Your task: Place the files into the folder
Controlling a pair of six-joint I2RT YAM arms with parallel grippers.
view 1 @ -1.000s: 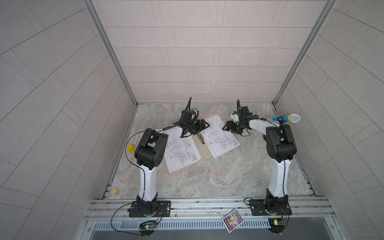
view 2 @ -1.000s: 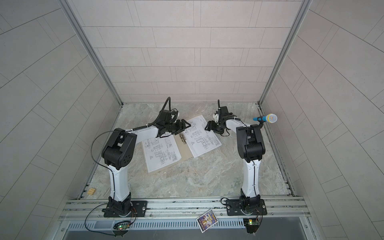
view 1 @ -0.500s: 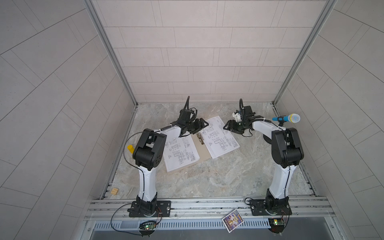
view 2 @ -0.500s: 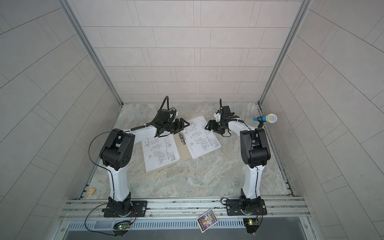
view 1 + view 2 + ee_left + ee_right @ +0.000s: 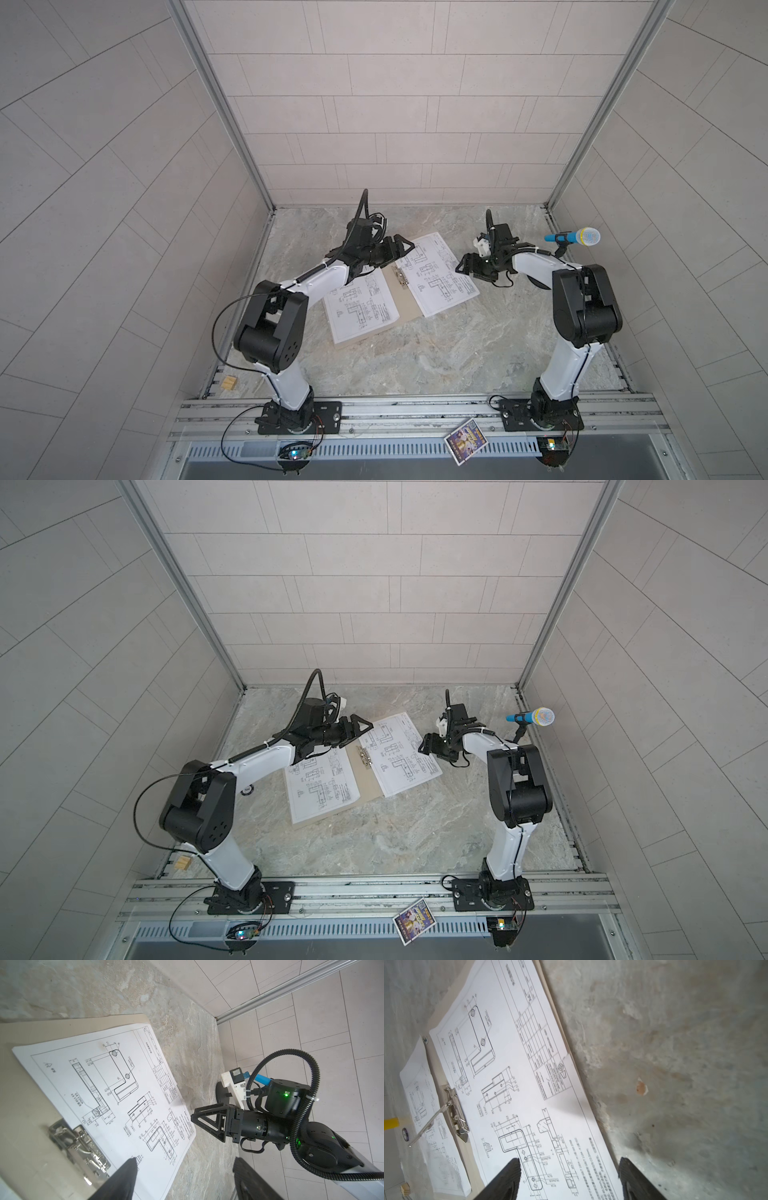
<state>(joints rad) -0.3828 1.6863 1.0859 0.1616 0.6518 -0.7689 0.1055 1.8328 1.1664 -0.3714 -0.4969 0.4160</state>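
Tiled walls [image 5: 395, 104] enclose marbled grey tabletop [image 5: 436, 357]; open folder [image 5: 408, 306], files [image 5: 438, 276] lie flat.

Both top views: high above the near rail [image 5: 415, 409], angled down toward the far wall [image 5: 395, 104], whole scene visible. Left wrist cam: low, close, facing right. Right wrist cam: low, close, facing left. Both share the right sheet [image 5: 124, 1088] and clip [image 5: 456, 1113].

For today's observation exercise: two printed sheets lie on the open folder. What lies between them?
Between the left sheet and right sheet runs a bare tan strip of the folder, its metal clip about midway along; both top views show it.
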